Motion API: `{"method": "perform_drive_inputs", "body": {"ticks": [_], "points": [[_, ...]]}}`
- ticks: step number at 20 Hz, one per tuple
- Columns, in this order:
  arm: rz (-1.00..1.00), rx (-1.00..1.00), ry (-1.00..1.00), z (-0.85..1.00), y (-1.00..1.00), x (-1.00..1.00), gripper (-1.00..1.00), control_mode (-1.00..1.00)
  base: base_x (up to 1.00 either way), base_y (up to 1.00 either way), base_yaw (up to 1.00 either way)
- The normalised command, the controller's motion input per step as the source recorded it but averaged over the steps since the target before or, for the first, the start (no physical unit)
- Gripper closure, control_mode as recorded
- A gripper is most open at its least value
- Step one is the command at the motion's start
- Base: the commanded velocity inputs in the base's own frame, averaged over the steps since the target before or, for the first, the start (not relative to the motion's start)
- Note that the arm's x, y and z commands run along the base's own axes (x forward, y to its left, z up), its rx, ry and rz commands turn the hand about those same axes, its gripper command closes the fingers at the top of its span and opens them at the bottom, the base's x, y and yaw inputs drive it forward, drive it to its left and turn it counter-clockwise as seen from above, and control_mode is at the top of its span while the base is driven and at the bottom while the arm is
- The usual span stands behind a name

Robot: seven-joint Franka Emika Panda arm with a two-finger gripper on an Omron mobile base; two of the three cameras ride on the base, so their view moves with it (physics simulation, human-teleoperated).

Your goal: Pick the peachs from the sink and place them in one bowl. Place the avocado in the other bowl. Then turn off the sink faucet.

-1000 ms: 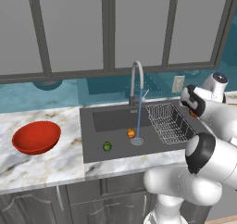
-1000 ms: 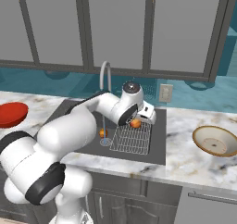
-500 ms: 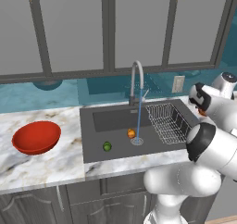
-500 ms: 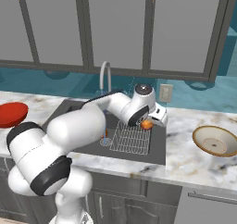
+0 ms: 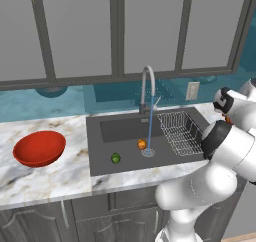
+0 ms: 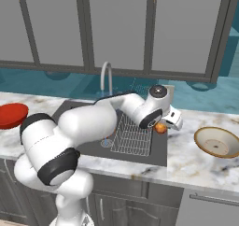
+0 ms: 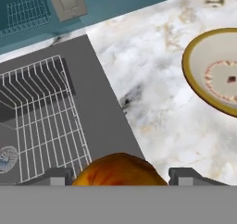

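The gripper point(image 6: 164, 125) is closed on one peach point(image 6: 160, 127), carried above the right rim of the sink point(image 6: 158, 150), between the wire rack point(image 6: 132, 137) and the tan bowl point(image 6: 218, 142). In the hand view the held fruit sits between the two finger tips at the bottom edge, with the sink's grey rim under it and the bowl well off toward the upper right. The hold appears to be a transport grip: the fruit is lifted clear of the basin and the arm is stretched toward the tan bowl, which I judge to be its destination. The second peach point(image 5: 142, 144) lies on the sink floor just beside the drain point(image 5: 148, 152), where the stream from the faucet point(image 5: 145, 88) lands; the water is running, so the shut-off step is not yet done. The avocado point(image 5: 116, 158) lies on the sink floor, left of that peach and apart from it. The red bowl point(image 5: 39, 148) stands on the counter left of the sink, holding nothing visible. The worktop is pale veined marble point(image 7: 157, 93), with a teal backsplash behind the sink, a wall socket point(image 5: 192, 90) right of the faucet, and grey glazed cabinets point(image 5: 80, 31) above.
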Motion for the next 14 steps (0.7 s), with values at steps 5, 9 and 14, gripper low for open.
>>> {"method": "perform_drive_inputs", "body": {"ticks": [5,9,14], "points": [[-0.05,0.0,0.0,0.0,-0.46,0.0,1.0,-1.0,0.0,0.0,0.0],[-0.04,0.0,0.0,0.0,-0.42,0.0,1.0,-1.0,0.0,0.0,0.0],[-0.02,0.0,0.0,0.0,-0.41,0.0,1.0,-1.0,0.0,0.0,0.0]]}}
